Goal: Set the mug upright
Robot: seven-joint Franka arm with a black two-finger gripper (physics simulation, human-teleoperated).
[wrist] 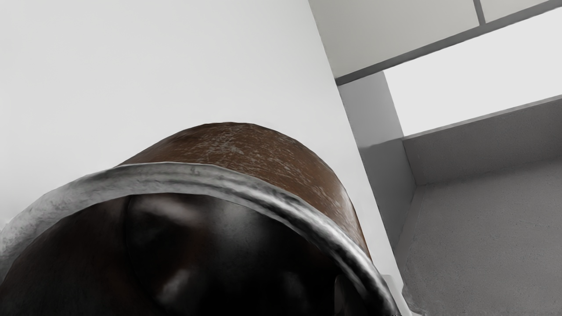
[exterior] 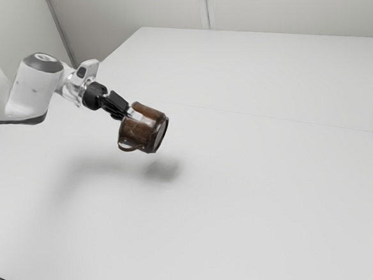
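The big white counter (exterior: 265,209) is under everything. If the arm (exterior: 33,91) comes down too fast, the mug could bang on it and bounce or tip. The mug (exterior: 139,135) is up in the air at the end of the gripper, with a soft shadow (exterior: 162,170) down below. It leans a lot, with its bottom pointing away from the gripper, so it is not upright on the counter. Set down at that slant, it would land on its bottom edge and could roll over when let go. The gripper (exterior: 131,114) is grasping the mug by its wall; it looks like one finger is inside and one outside, though the close view cuts them off. That is a small pinch, so a heavy mug could swing or slip. Near the rim (wrist: 197,173), a hard bump could twist it loose. The little handle (exterior: 127,150) hangs low and might hit first.
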